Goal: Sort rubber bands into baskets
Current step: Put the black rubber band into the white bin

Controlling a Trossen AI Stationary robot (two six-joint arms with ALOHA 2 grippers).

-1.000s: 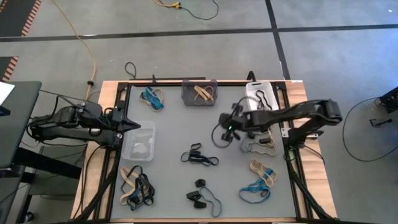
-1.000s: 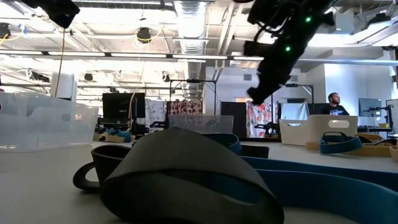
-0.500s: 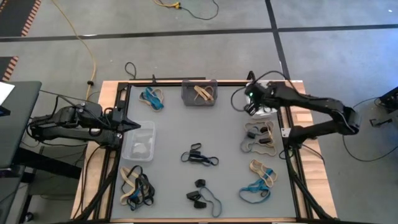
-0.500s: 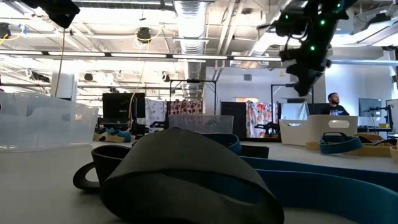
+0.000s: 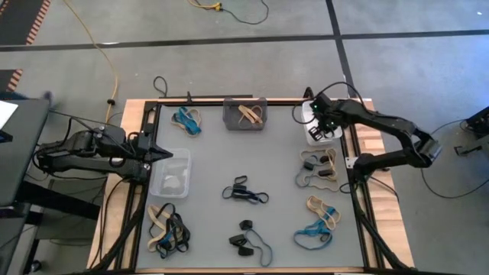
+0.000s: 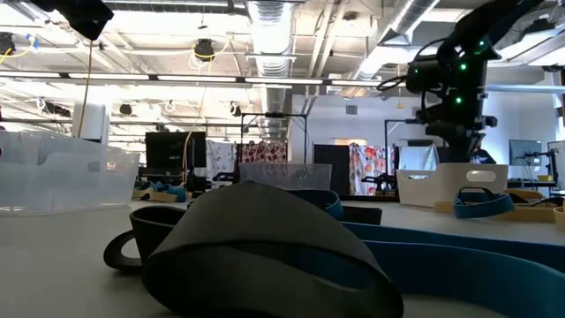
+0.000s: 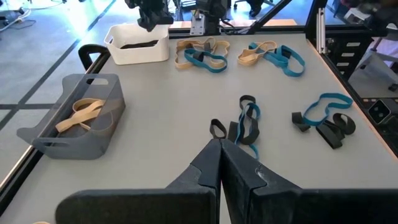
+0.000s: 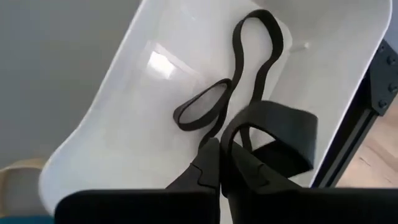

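There are three baskets: the dark grey basket [image 5: 244, 113] at the middle of the desk's far edge, the white basket [image 5: 311, 137] at the far right corner, and the clear basket [image 5: 170, 174] by the left edge. Six clusters of rubber bands [image 5: 244, 191] lie loose on the desk [image 5: 221, 156]: one at the far left, one in the middle, two along the right edge, and two along the near edge.

The high view shows tan bands [image 5: 249, 114] in the dark grey basket. The right wrist view sees inside the white basket, where there are two black bands: a thin black band [image 8: 230, 87] lying on the floor and a broad black band [image 8: 277, 140] right at the right tool [image 8: 216, 146]. I cannot tell whether that tool is grasping it or has let go. The left wrist view shows the left tool [image 7: 219, 144] clenched and empty, at the clear basket's left side.

A second ago the right tool hung over the desk's right middle. It has since moved to the white basket, while the left arm has stayed put.
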